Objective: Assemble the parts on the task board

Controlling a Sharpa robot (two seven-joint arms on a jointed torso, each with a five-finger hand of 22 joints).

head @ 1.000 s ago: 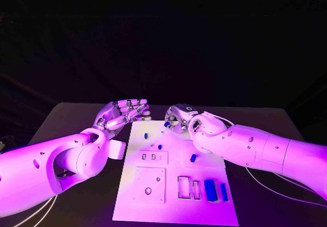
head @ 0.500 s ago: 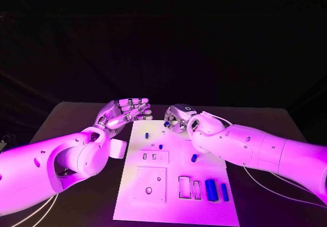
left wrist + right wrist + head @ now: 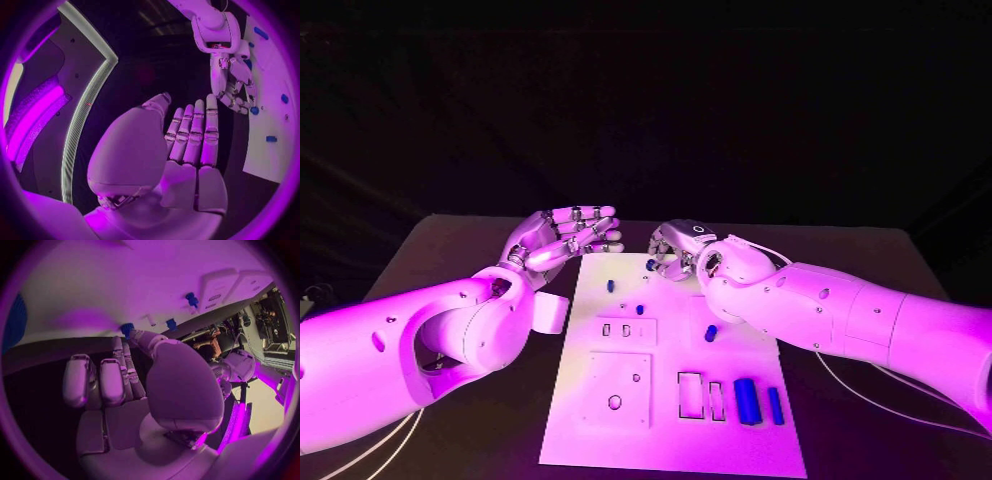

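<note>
Head view first: task board (image 3: 678,400) sits in the middle of the black surface (image 3: 459,250), long side running away from the robot. Left hand (image 3: 560,238) floats just off the board's far left corner, palm facing sideways, fingers apart and a bit curled, nothing in it. Right hand (image 3: 684,252) is over the board's far edge, fingertips letting go of a small blue part (image 3: 653,264) on the white plate. More blue parts on the board: one near the far left (image 3: 610,285), one mid-right (image 3: 711,333), and two long bars (image 3: 746,400) side by side near the right front, next to a couple of rectangular slots (image 3: 689,395). Left wrist view: the left hand (image 3: 187,145) has its fingers straight and side by side, thumb off to the side, empty. Beyond it the right hand (image 3: 234,82) hangs at the board's edge (image 3: 269,125) with a blue part (image 3: 254,110) at its fingertips. Right wrist view: right hand (image 3: 134,375) reaching at the board (image 3: 125,285), thumb and a finger letting go of the blue part (image 3: 127,329), other fingers folded in closer to the palm. Two more blue bits (image 3: 192,299) sit on the board nearby.
</note>
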